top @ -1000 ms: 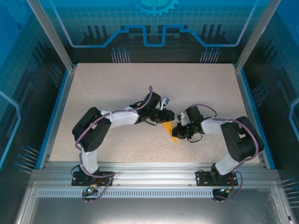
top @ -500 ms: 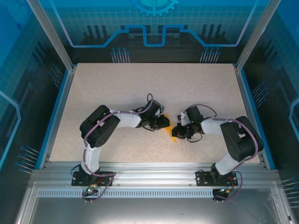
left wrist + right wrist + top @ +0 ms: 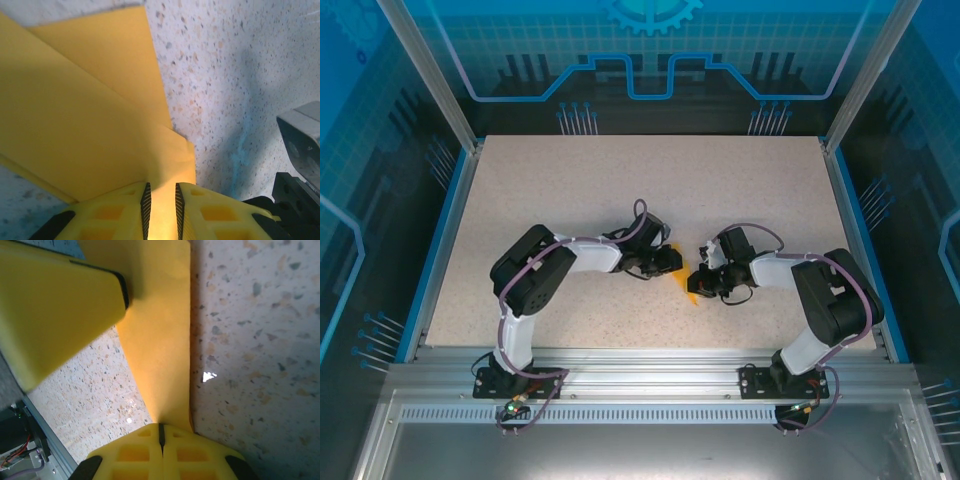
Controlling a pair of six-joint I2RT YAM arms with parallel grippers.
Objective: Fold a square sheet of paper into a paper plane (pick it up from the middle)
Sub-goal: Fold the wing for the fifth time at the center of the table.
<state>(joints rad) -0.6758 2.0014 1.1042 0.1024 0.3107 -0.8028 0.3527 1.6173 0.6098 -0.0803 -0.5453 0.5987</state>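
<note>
Plainly the folded paper sheet (image 3: 686,282) lies on the table (image 3: 570,180) between the two grippers, its long axis running roughly 11 to 5 o'clock in the top view. The right gripper (image 3: 705,285), at its 3 o'clock, is clenched on one edge (paper issues straight from the seam). The left gripper (image 3: 670,261), at 10 o'clock, straddles the opposite edge with its jaws a slit apart. Both arms crouch low, forearms reaching inward.

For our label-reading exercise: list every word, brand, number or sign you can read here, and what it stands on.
None can be read. The orange-yellow paper is plain, the speckled table unmarked, and the blue back wall carries a gear outline and lines, no letters.
</note>
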